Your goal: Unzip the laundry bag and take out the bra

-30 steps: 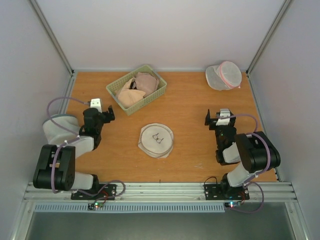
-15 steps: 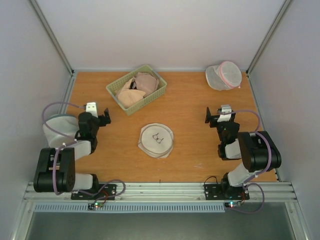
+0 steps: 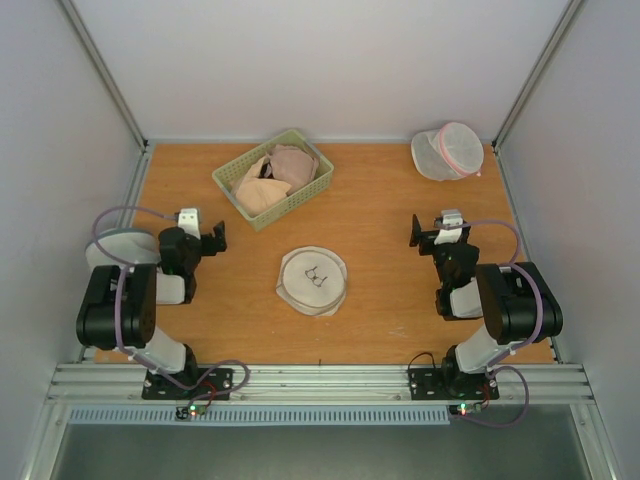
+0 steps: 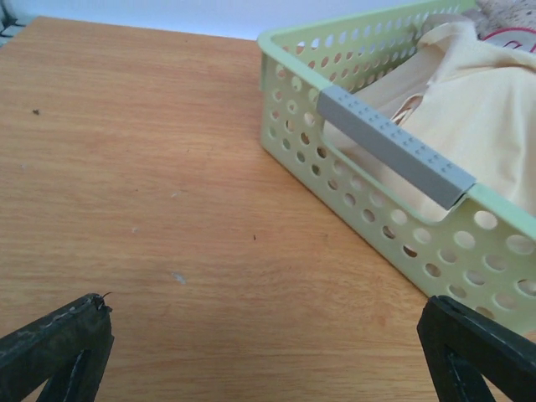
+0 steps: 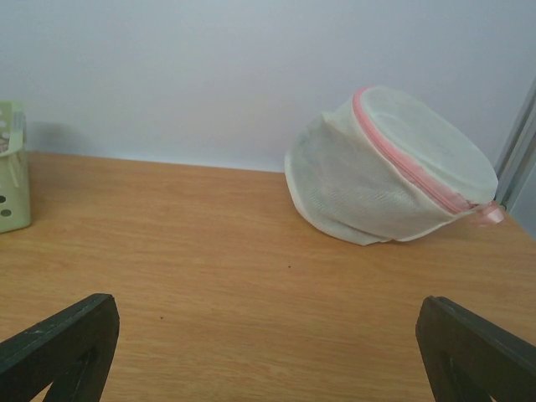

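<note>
The laundry bag (image 3: 313, 280) is a round cream-white mesh bag lying flat in the middle of the table, with a small dark line drawing (image 3: 316, 275) on its top face. The bra is not visible; the bag hides its contents. My left gripper (image 3: 214, 238) is open and empty, low over the table left of the bag. In the left wrist view it (image 4: 268, 352) points at bare wood beside the basket. My right gripper (image 3: 421, 236) is open and empty, right of the bag. In the right wrist view it (image 5: 268, 352) faces the back wall.
A green perforated basket (image 3: 310, 191) with beige garments stands at the back centre, also in the left wrist view (image 4: 377, 218). A white mesh bag with a pink zip (image 3: 447, 151) sits at the back right, seen in the right wrist view (image 5: 385, 167). Grey walls enclose the table.
My left arm has lowered its gripper a little. My right gripper shifted slightly, then held still. The bag has not moved.
</note>
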`<state>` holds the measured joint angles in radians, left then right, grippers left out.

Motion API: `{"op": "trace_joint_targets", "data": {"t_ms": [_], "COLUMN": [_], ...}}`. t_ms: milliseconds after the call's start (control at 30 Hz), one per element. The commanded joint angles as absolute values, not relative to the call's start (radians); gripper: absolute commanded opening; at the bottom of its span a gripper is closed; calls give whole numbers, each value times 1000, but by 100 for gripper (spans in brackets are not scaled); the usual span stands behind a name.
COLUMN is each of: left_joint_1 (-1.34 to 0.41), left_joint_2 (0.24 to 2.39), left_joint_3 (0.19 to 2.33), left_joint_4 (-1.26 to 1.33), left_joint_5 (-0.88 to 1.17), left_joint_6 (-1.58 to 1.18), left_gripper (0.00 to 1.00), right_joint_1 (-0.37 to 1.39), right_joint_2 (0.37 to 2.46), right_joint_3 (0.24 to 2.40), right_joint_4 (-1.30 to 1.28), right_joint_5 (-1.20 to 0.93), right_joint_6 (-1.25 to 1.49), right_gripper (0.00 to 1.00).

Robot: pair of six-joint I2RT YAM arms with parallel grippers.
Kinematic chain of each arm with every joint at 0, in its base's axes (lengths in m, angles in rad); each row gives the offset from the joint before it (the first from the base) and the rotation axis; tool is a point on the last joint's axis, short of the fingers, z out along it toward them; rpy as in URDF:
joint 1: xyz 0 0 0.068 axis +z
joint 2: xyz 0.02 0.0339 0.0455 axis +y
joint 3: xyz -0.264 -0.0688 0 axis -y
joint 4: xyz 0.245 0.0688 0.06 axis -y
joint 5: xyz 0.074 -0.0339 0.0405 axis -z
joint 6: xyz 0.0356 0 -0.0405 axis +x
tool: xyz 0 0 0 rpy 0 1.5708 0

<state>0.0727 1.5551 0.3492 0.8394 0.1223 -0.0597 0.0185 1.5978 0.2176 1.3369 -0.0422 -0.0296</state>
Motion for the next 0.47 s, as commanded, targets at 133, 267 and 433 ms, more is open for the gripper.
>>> {"op": "trace_joint_targets", "data": {"t_ms": [133,267,433], "left_joint_1": [72,62,51], "left_joint_2": [1563,1563,1561], "left_joint_3": [371,387,395], "left_joint_4": [957,928,904], "left_joint_5": [171,180,167], "left_joint_6": [-26,-10,-3], "left_gripper": [99,99,99], "right_joint_1": [15,15,15], "right_joint_2": [1591,1590,1590], "right_joint_3": [227,230,229], "right_joint_4": [1364,1363,1363], "right_joint_5": [-48,-48,-48], "right_joint_6": [-21,-21,-21], "right_gripper": [98,98,98]}}
